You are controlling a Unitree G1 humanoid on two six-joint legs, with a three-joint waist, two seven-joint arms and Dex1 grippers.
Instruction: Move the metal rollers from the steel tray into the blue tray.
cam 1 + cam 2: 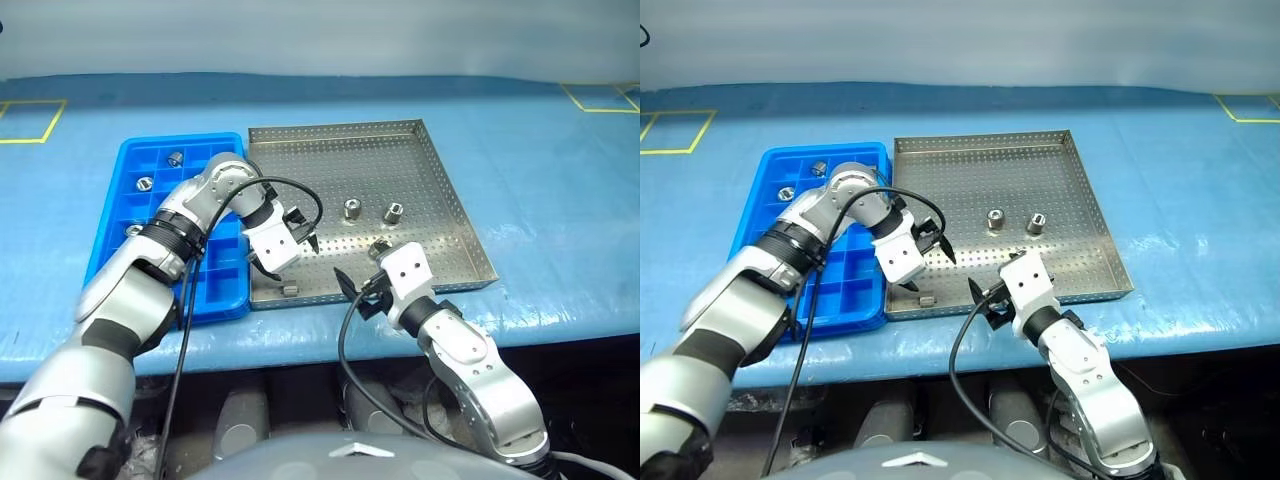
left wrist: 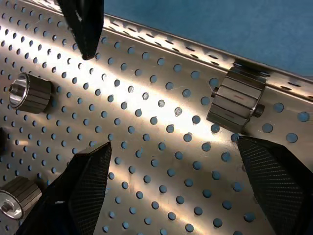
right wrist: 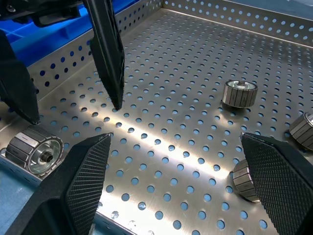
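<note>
Both claws, left claw and right claw, hung open over the steel tray; its metal rollers looked hard, slippery, best pinched across their ribbed sides.

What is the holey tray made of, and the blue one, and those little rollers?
The steel tray looks like bare silvery sheet metal: it glints and is punched with rows of holes. The blue tray seems to be moulded plastic, smooth and evenly coloured. The metal rollers look like polished metal, shiny with ridged sides.
</note>
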